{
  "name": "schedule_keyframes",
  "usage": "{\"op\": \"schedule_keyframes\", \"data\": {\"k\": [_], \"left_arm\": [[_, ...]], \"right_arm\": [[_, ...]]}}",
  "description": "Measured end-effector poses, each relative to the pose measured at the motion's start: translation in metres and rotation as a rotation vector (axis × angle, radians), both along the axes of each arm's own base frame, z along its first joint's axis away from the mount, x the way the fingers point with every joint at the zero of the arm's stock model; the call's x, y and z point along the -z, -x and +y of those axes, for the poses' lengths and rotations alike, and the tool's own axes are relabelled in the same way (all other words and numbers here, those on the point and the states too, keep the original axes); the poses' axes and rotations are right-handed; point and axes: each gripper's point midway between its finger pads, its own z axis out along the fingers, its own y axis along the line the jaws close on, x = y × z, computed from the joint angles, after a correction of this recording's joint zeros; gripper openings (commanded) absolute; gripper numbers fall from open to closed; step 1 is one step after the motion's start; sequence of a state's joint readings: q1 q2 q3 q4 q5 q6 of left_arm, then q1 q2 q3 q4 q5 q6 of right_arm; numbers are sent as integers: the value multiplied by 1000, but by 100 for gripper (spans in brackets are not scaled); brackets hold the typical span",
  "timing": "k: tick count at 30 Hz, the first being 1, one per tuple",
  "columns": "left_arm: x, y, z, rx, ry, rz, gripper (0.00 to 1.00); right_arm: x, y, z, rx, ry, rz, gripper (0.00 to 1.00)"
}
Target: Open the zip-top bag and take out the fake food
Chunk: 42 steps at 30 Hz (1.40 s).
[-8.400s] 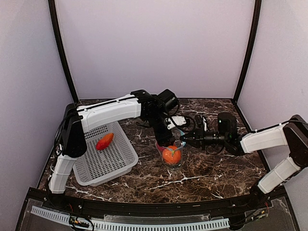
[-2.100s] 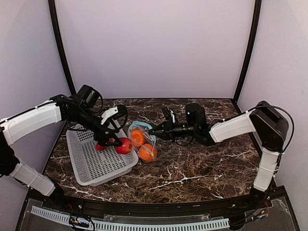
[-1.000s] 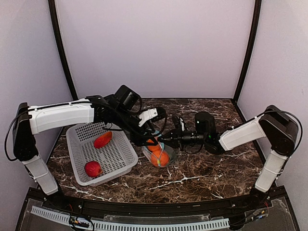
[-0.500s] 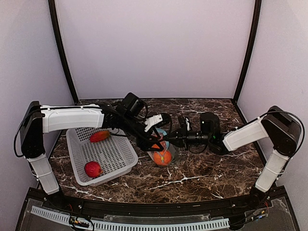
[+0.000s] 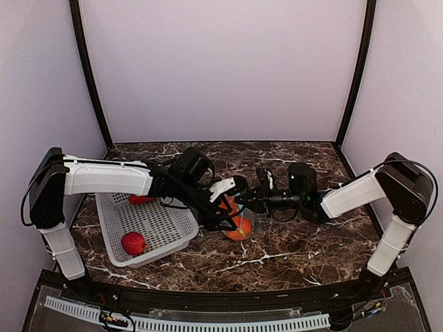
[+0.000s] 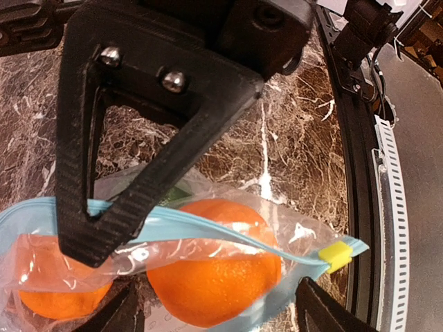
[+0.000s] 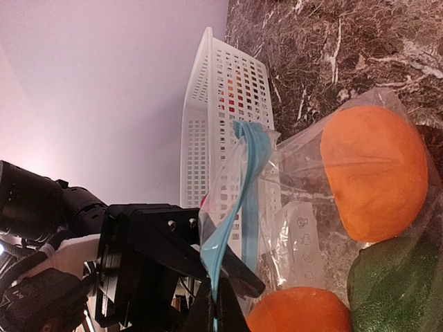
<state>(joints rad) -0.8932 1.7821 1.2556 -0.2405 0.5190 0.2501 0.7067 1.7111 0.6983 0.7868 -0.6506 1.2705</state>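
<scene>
White basket (image 5: 163,225) on marble table (image 5: 294,243)

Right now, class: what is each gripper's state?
Left gripper: open, over the bagged orange.
Right gripper: closed on the zip-top bag, at its zip strip.

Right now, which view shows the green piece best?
Right wrist: the green piece fills the bottom right corner, inside the bag beside two oranges. Left wrist shows only a faint green sliver through the plastic. From the top, I cannot make it out.
</scene>
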Motion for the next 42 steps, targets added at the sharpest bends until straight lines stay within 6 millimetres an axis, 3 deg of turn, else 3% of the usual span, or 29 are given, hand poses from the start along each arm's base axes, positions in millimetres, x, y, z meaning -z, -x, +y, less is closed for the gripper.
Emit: {"op": "schedule_keyframes", "data": {"k": [8,13,21,28,37,42], "left_arm": [[2,4,-3,1,-8,3,86],[12,2,-5,-20,-22,23,84],[8,0,-9,-30,1,25,84],[3,-4,-12,-58,33,31,79],[6,-24,-10,-204,75,-11,79],[7,-30,-10,-243,97,-33,80]], "right_arm": [[8,2,-4,11,11,12,0],[25,6,-14,30,43,39,0],[48,13,-29,47,85,86,0],[36,10,-24,31,62,51,0],[-23,-2,-5,2,-17,-88,0],[-25,2,-1,-11,-19,-89,0]]}}
